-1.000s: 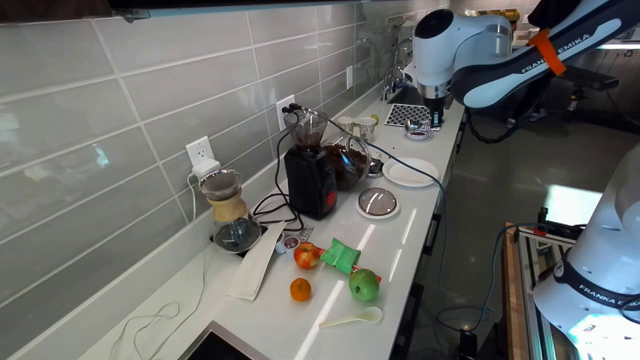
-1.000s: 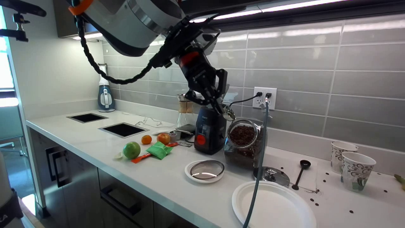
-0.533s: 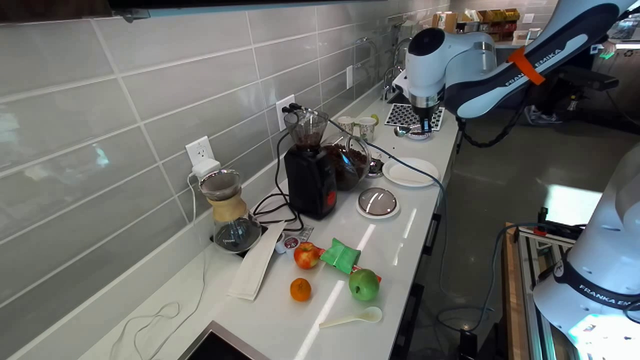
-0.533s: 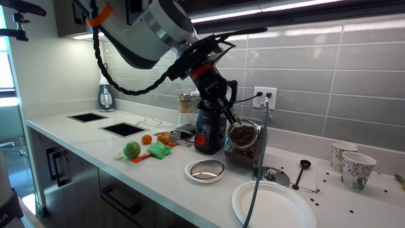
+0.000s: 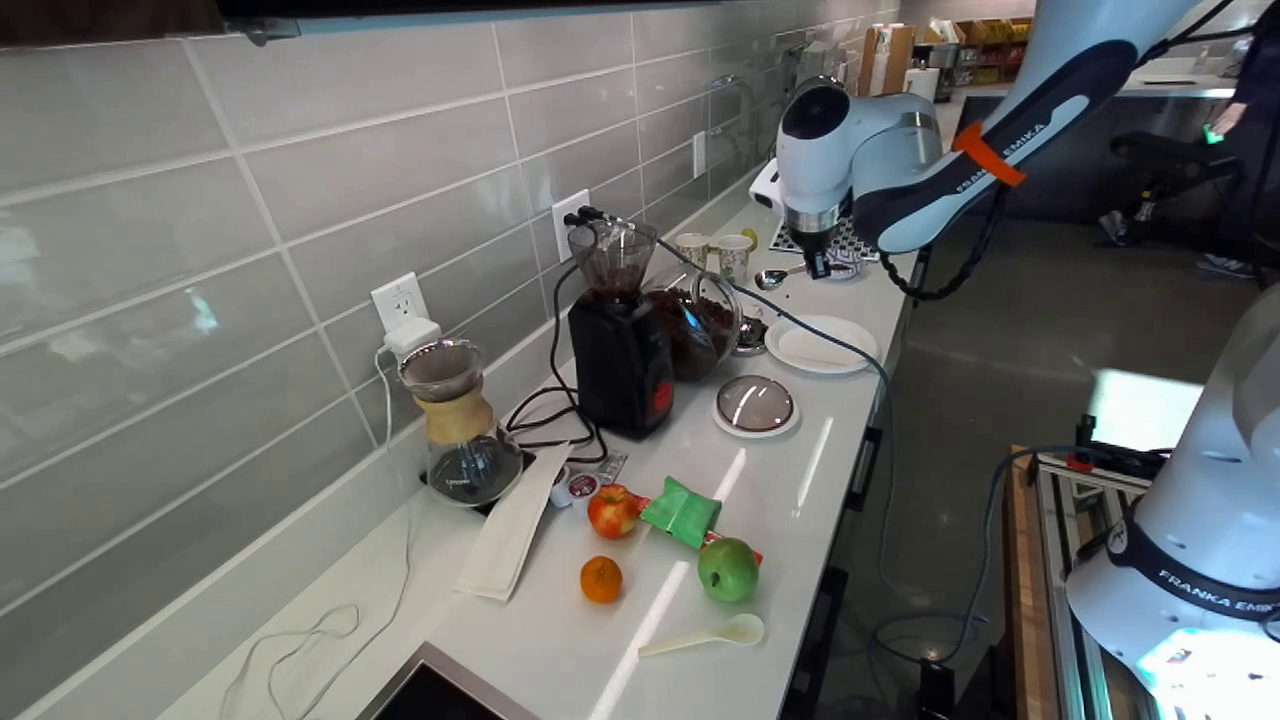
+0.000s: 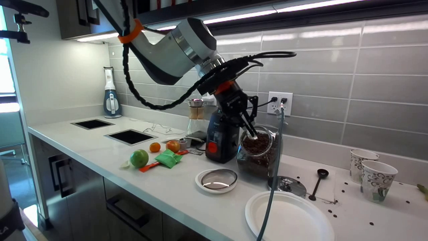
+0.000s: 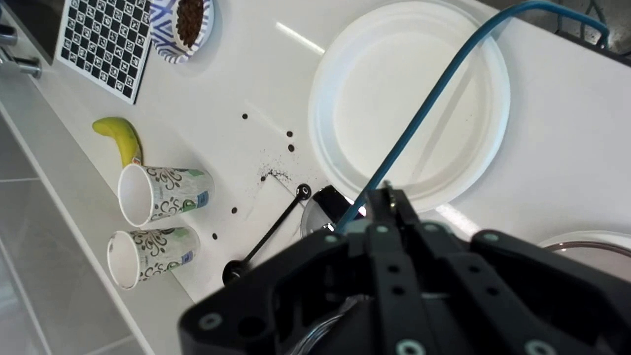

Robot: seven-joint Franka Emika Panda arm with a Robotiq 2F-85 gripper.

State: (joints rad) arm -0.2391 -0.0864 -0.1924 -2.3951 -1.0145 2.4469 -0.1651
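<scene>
White counter (image 6: 174, 184) along grey tiles (image 6: 384, 87), your gripper (image 5: 819, 265) pinching a spoon (image 5: 769, 281), spoon held in the air near the jar (image 6: 254, 164), grinder (image 6: 225, 140) and lid (image 6: 294, 186) just beside the jar, plate (image 6: 301, 216) and black scoop (image 6: 322, 173) near it, cups (image 6: 378, 182) and green apple (image 5: 728, 569) well apart from it.

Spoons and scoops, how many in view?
3: metal spoon in the gripper, black scoop near the paper cups, pale spoon beside the green fruit. Others may be hidden.

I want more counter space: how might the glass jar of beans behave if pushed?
The glass jar is probably heavy: dark beans fill much of it. Its glass might crack against the grinder beside it. Its open, tilted mouth could spill beans.
</scene>
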